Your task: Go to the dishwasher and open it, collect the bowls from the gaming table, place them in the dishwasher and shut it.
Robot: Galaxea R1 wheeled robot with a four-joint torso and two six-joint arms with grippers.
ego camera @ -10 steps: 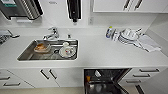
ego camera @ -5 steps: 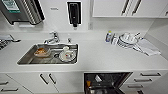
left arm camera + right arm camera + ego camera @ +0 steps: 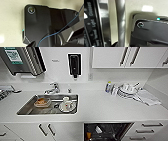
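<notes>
Whether either arm's jaws are spread or pressed together cannot be told. The right arm is nearer: the dishwasher's bar handle (image 3: 120,22) runs lengthwise right beside it. The dishwasher (image 3: 107,131) is open under the counter (image 3: 100,107).

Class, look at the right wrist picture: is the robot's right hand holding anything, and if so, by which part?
It cannot be told. The dishwasher's bar handle runs close beside the wrist plate, but the fingers are not visible, so no grip on it can be confirmed.
</notes>
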